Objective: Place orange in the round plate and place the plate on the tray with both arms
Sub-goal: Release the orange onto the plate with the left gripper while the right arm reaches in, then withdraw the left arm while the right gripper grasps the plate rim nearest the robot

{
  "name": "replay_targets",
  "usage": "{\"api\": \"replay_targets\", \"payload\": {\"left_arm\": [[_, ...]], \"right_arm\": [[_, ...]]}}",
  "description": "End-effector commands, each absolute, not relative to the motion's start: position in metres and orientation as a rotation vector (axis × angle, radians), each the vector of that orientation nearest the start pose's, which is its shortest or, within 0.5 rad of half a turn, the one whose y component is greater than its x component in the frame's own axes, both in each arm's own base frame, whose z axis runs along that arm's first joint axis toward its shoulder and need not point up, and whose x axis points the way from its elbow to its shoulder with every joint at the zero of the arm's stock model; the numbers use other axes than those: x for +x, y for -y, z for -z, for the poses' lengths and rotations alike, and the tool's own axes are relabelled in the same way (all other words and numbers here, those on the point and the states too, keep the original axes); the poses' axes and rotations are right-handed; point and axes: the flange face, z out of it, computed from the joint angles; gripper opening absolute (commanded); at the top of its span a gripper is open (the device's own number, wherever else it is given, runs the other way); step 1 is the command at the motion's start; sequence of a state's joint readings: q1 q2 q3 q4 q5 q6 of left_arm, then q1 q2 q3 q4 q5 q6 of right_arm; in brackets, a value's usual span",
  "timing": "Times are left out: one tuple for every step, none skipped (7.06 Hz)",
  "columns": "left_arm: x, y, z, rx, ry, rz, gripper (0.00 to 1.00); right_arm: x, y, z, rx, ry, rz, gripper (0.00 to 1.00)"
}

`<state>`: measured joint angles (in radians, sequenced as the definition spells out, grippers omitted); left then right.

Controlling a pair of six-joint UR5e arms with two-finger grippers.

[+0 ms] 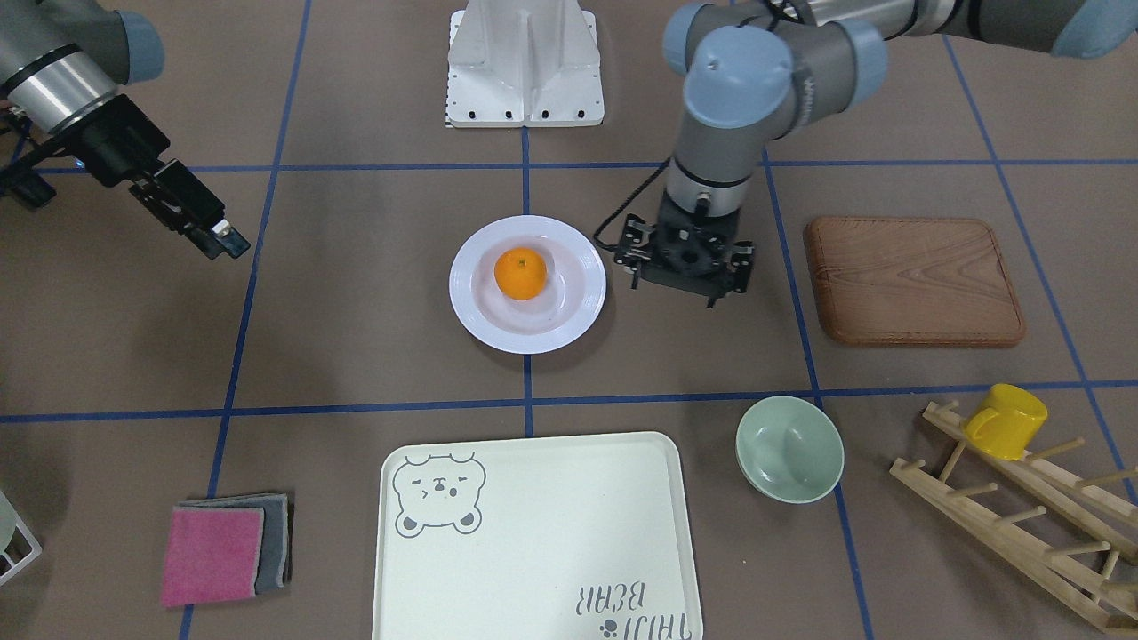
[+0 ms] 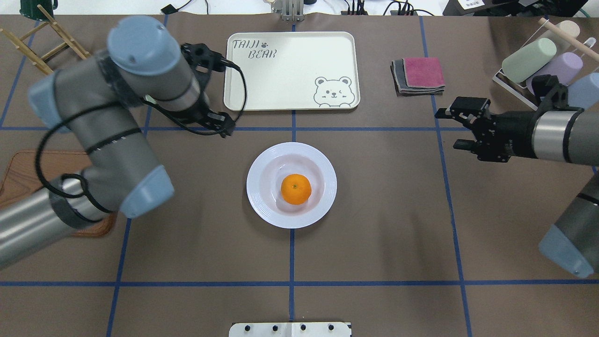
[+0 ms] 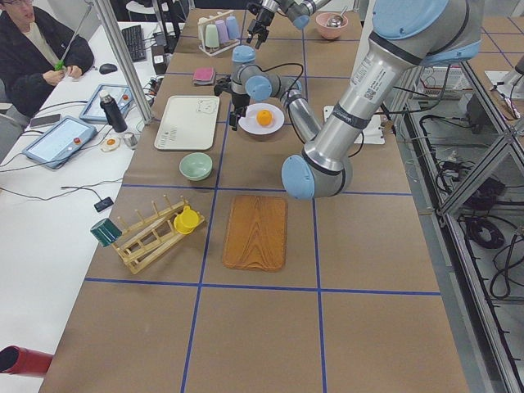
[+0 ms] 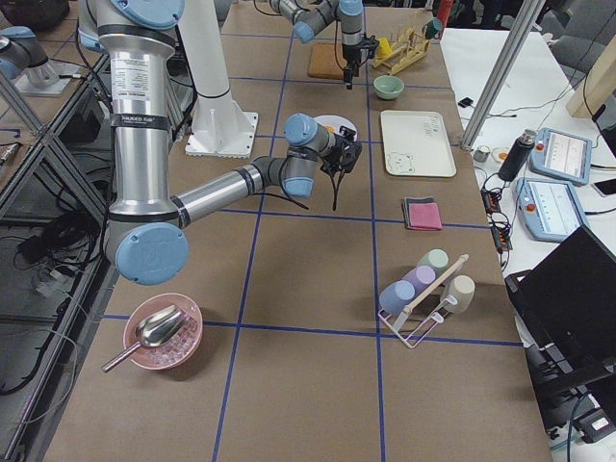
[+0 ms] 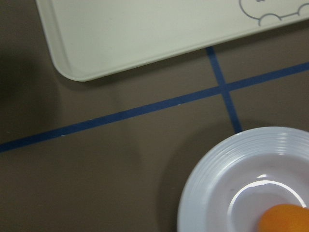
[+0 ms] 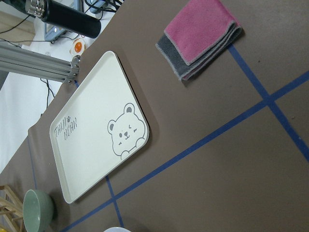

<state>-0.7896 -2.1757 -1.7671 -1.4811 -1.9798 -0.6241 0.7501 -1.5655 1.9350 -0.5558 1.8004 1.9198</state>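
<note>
- Nearest the front-facing camera lies the tray [image 1: 533,533], cream with a grey bear face in one corner; nothing rests on it.
- Beyond it, across a blue tape line, the orange [image 1: 520,273] sits in the sunken centre of the round plate [image 1: 471,302], stem dimple up.
- That plate stands flat on the brown table, well apart from the tray.
- Pointing straight down, the left gripper [image 1: 683,258] hangs just beside the plate, on the side toward the wooden board [image 1: 914,280]; its fingers are spread.
- On the plate's other side and well away from it, the right gripper [image 2: 446,129] is tilted toward the table with its fingers spread and nothing between them.
- Beside the tray sits a pale green bowl [image 1: 789,447].
- Farther out, a yellow cup [image 1: 1006,420] hangs on a wooden rack [image 1: 1013,516].
- A pink cloth folded on a grey one [image 1: 222,551] lies at the tray's opposite side.
</note>
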Motion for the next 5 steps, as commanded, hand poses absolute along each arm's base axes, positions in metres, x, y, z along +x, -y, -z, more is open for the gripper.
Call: {"api": "replay_targets", "payload": {"left_arm": [[0.24, 0.573, -0.319, 0.298, -0.688, -0.424, 0.98], [0.158, 0.584, -0.364, 0.288, -0.71, -0.421, 0.98], [0.095, 0.577, -0.422, 0.212, -0.759, -0.366, 0.98], [0.051, 0.558, -0.489, 0.13, -0.753, -0.265, 0.98], [-0.003, 0.549, -0.511, 0.155, -0.736, -0.206, 0.98]], "right_arm": [[-0.349, 0.367, -0.347, 0.118, 1.483, -0.896, 1.0], [-0.376, 0.343, -0.342, 0.118, 1.506, -0.958, 1.0], [-0.399, 0.319, -0.338, 0.113, 1.525, -0.993, 1.0], [-0.416, 0.298, -0.337, 0.135, 1.529, -0.999, 1.0], [-0.426, 0.284, -0.336, 0.14, 1.532, -0.996, 1.0]]}}
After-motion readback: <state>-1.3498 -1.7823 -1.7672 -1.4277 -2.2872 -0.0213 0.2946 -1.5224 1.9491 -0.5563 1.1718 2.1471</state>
